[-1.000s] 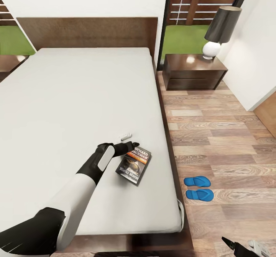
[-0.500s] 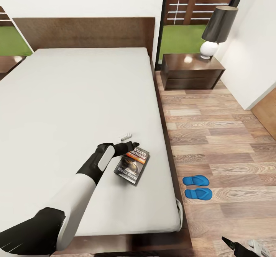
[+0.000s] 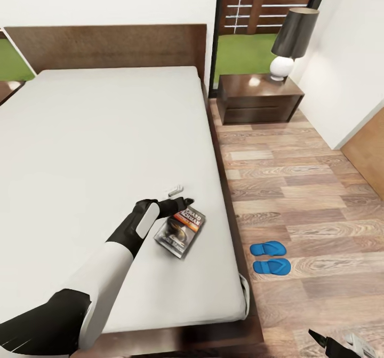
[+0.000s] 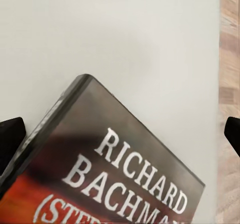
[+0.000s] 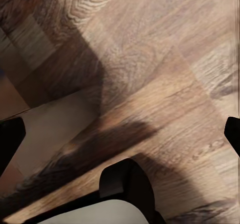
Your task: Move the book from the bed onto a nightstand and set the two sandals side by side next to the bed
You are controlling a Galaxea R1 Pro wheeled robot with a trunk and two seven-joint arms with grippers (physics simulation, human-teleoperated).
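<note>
At about 5 o'clock in the head view, at the bottom edge, the right gripper (image 3: 341,344) pokes in low over the wood floor (image 3: 298,187); in the right wrist view its two dark fingertips (image 5: 11,139) sit far apart at the frame's edges with only floor between them, so it is spread wide and holds nothing.

At 7 o'clock the left arm reaches up from the bottom corner across the grey mattress of the bed (image 3: 96,134). The left gripper (image 3: 180,200) sits just below centre, over the near right part of the mattress, right at the top end of the book (image 3: 180,232). The book lies flat on the mattress close to the bed's right edge, tilted, cover up. In the left wrist view the book (image 4: 110,169) shows the title "RICHARD BACHMAN", with a dark fingertip (image 4: 10,139) on either side of it, wide apart and not pressing it.

At 4 o'clock the two blue sandals (image 3: 269,257) lie side by side on the floor, just beside the bed's right side.

At 1 o'clock the nightstand (image 3: 258,99) stands beside the headboard, with a lamp (image 3: 290,40) on its top and a window (image 3: 256,22) behind it.
</note>
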